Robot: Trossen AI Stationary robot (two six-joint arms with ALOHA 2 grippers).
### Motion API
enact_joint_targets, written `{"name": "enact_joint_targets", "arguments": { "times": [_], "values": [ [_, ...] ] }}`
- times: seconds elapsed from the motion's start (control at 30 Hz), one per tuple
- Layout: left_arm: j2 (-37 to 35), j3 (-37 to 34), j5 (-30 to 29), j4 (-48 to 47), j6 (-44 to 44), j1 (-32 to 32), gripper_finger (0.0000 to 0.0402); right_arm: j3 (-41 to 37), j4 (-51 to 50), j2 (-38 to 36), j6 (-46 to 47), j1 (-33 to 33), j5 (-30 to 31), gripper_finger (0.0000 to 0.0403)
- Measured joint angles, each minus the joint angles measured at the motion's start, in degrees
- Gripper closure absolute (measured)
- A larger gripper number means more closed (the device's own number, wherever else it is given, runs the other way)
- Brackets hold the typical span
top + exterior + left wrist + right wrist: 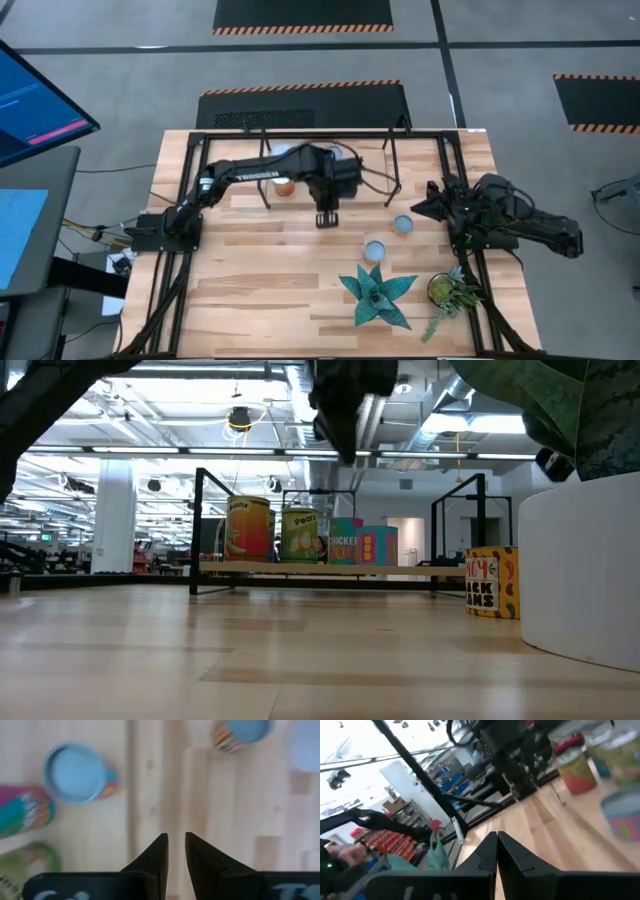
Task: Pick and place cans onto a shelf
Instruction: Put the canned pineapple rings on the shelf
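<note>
Beyond the empty left hand (176,845), a can (75,772).

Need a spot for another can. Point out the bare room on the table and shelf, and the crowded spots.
Free: the near left table, between the left arm's base and the star-shaped plant, and the shelf's right third. Crowded: the shelf's left and middle, where five cans stand under the left arm, and the right side around two loose cans and the trailing plant.

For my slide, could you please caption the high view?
Left gripper hovers empty near the shelf; two cans remain on the table.
</note>
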Motion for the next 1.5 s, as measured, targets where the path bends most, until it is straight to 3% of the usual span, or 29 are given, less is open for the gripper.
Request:
{"name": "enact_joint_targets", "arguments": {
  "times": [0.17, 0.33, 0.5, 0.7, 0.87, 1.1, 1.27, 1.5],
  "values": [
    [0.0, -0.8, 0.7, 4.7, -1.7, -4.0, 0.0349, 5.0, -10.0, 0.0, -9.0, -0.3, 0.2, 0.0365],
    [0.4, -2.0, 0.2, 6.3, -4.9, -5.4, 0.0349, 8.5, -22.3, 0.1, -10.8, -0.3, 3.0, 0.0365],
    [0.0, -1.9, -3.5, 5.7, -11.0, -5.1, 0.0349, 8.6, -20.7, 0.5, -10.2, 0.8, 4.6, 0.0365],
    [-0.1, 0.4, -4.7, 5.1, -12.3, -5.9, 0.0349, 11.6, -21.0, 4.0, -7.6, 3.2, 4.4, 0.0365],
    [-1.4, 0.7, -6.6, 3.6, -12.7, -6.1, 0.0349, 19.7, -24.2, 11.1, -10.1, 4.8, 4.8, 0.0365],
    [-5.6, 0.7, -12.5, 0.4, -11.8, -7.2, 0.0349, 30.9, -43.1, 26.0, -15.9, 5.2, 13.4, 0.0365],
    [-7.8, 0.7, -17.6, -3.2, -10.9, -8.3, 0.0349, 33.0, -50.5, 36.4, -8.0, 5.0, 24.4, 0.0365],
    [-9.3, 0.1, -22.2, -8.5, -11.4, -10.2, 0.0349, 33.1, -51.4, 45.8, -5.6, 5.0, 25.5, 0.0365]
  ]
}}
